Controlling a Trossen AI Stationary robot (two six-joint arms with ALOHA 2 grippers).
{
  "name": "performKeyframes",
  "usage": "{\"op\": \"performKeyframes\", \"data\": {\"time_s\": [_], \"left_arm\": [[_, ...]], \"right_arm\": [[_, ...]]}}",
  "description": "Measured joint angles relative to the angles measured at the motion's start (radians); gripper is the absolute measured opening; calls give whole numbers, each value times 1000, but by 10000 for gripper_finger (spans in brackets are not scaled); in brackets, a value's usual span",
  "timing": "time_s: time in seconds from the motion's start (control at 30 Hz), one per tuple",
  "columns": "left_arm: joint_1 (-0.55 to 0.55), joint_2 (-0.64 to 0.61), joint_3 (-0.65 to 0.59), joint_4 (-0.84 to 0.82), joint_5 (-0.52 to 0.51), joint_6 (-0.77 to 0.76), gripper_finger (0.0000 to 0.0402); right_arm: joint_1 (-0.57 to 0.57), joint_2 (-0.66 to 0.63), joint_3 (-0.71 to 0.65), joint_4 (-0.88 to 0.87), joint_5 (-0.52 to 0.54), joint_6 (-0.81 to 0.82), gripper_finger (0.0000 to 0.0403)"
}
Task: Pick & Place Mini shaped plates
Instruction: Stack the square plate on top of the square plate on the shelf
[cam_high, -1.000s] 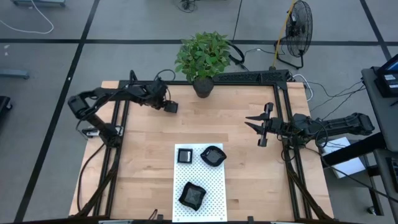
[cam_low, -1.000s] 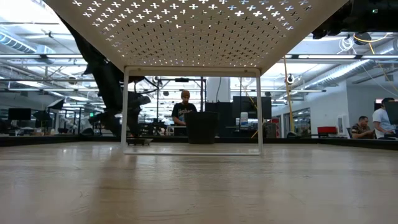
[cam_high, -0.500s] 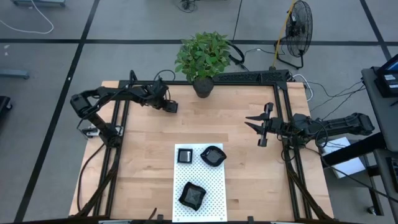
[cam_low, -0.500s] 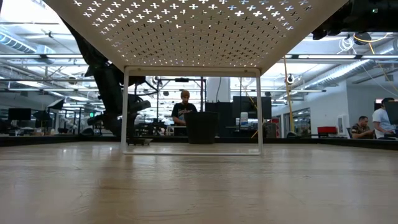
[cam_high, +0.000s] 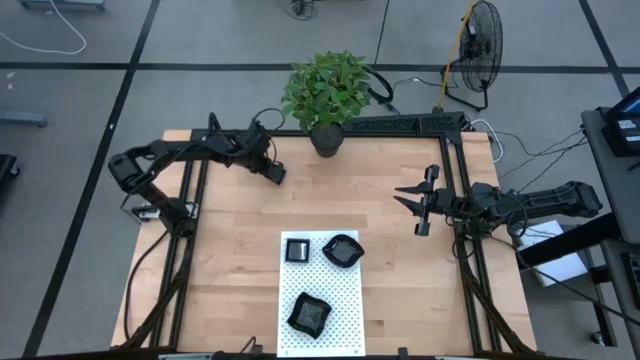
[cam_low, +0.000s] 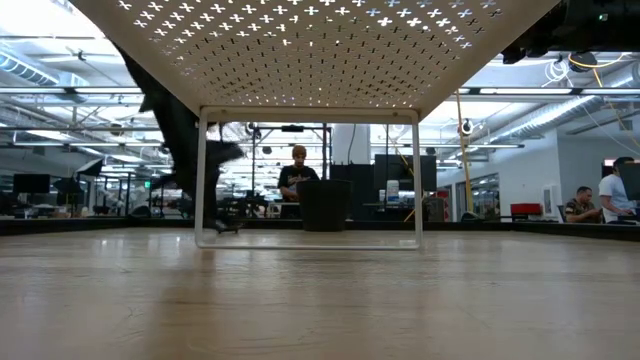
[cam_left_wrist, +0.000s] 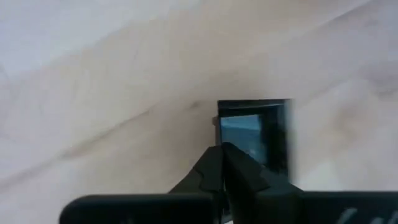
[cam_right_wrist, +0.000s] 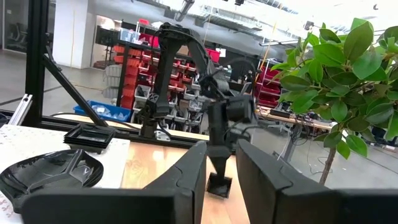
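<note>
A small square black mini plate (cam_left_wrist: 261, 134) lies on the bare wood at the table's far left, close to the plant pot (cam_high: 326, 140). My left gripper (cam_high: 272, 172) stands over it, shut on its rim. Three more black mini plates rest on the raised white dotted stand (cam_high: 335, 285) near the front edge. They are a square one (cam_high: 298, 249), a rounded one (cam_high: 342, 250) and an irregular one (cam_high: 309, 314). My right gripper (cam_high: 400, 197) hovers open at the table's right side, with nothing between its fingers. My left gripper pinches the square plate's raised rim (cam_left_wrist: 219, 127) at one side, between its two shut fingers (cam_left_wrist: 208, 167). The fingers come from above, pointing down. Whether the plate (cam_right_wrist: 219, 185) is clear of the wood cannot be told.
A potted plant (cam_high: 325, 90) stands at the far edge's middle. Black frame rails run along the left (cam_high: 190, 200) and right (cam_high: 462, 200) sides. Bare wood lies between the stand and both arms. People sit and stand in the room beyond the table.
My left gripper has shut on the square plate's rim at the far left. The left arm has shifted slightly above that spot and shows blurred in the low view. The right arm has kept still.
</note>
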Motion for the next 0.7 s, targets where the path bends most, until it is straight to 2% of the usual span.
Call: {"op": "performKeyframes", "data": {"time_s": [0.23, 0.4, 0.57, 0.7], "left_arm": [[-44, -177, 110, -148, 4, 159, 5], [-102, -333, 204, -225, 131, 283, 6], [-223, -419, 299, -275, 245, 346, 4], [-387, -416, 375, -306, 255, 411, 3]], "right_arm": [[0, 0, 0, 0, 0, 0, 75], [0, 0, 0, 0, 0, -4, 75], [0, 0, 0, 0, 0, -17, 75], [0, 0, 0, 0, 0, -19, 75]]}}
